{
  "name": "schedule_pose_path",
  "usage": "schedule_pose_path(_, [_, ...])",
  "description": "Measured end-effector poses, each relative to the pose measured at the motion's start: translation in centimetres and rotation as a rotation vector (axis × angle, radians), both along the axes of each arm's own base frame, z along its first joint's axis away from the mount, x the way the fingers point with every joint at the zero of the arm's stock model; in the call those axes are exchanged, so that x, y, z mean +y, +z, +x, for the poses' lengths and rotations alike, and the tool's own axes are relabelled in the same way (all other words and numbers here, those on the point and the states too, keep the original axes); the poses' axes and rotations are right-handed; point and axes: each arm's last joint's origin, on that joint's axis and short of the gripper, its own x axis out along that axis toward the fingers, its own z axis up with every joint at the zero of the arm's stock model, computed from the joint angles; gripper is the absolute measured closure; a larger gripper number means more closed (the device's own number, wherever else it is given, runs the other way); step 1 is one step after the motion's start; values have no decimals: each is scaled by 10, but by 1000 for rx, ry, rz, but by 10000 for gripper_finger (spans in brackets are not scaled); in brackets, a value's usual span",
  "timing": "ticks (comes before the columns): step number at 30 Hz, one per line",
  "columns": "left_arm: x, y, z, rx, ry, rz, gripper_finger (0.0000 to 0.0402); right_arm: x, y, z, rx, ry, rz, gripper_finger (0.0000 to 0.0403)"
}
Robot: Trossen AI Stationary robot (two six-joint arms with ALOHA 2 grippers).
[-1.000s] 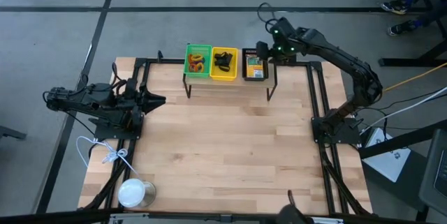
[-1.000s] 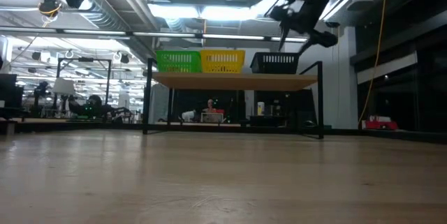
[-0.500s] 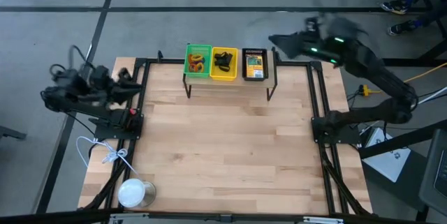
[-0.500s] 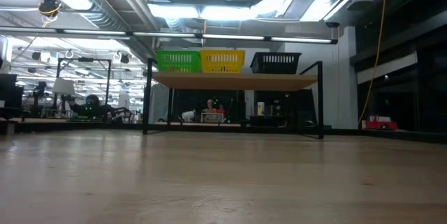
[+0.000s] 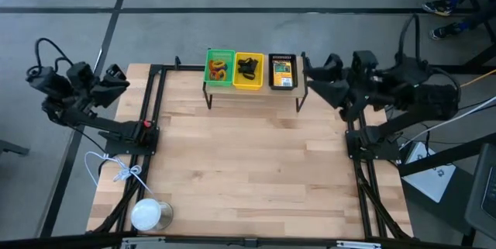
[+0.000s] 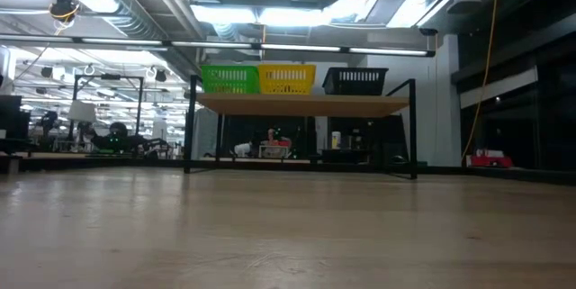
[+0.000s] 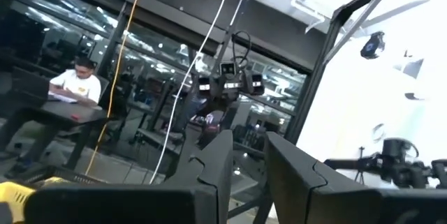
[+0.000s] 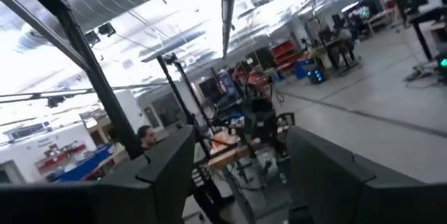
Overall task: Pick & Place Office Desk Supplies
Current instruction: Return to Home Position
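Three small trays stand in a row on a raised shelf (image 5: pixel 256 94) at the table's far edge. The green tray (image 5: pixel 219 68) holds orange and purple loops, the yellow tray (image 5: pixel 249 70) black clips, and the black mesh tray (image 5: pixel 283 71) printed boxes. My right gripper (image 5: pixel 316 78) hangs open in the air just right of the shelf, its fingers pointing toward the table's left; nothing is between them (image 8: pixel 241 140). My left gripper (image 5: pixel 116 77) is raised beyond the table's left edge, pointing toward the table, with a narrow empty gap between its fingers (image 7: pixel 248 147). The low view shows neither gripper.
A white round can (image 5: pixel 149 214) stands at the near left corner, with a white cord (image 5: pixel 116 170) beside it. Black frame rails (image 5: pixel 155 125) run along both sides of the bare wooden top (image 5: pixel 248 164). People sit in the room beyond the table (image 7: pixel 73 84).
My right gripper has risen from beside the black mesh tray and swung toward the table's right and near side, turning from pointing down to about level. My left gripper has drawn back toward the table's left edge, risen and tipped upward. The trays and their contents have stayed put.
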Motion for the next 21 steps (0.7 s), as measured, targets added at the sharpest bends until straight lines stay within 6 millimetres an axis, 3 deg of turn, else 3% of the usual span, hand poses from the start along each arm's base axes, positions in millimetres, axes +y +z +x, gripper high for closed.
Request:
schedule_pose_path(4, [1,0,-2,-5,8,3,320,13,-2,6,-4,76,80,172])
schedule_pose_path(8, [1,0,-2,-6,-3,-29,320,19,-13,15,88,82,-2,172])
schedule_pose_path(11, [1,-1,-2,-1,6,-34,320,19,-14,15,95,120,68,172])
schedule_pose_path(15, [-1,-1,-2,-4,-61,-69,320,29,-14,13,79,218,-181,172])
schedule_pose_path(18, [-3,-1,-4,-19,-119,78,320,34,-12,-3,78,293,-296,172])
schedule_pose_path(21, [-2,-11,-11,11,-113,121,320,36,-17,-23,104,272,-347,172])
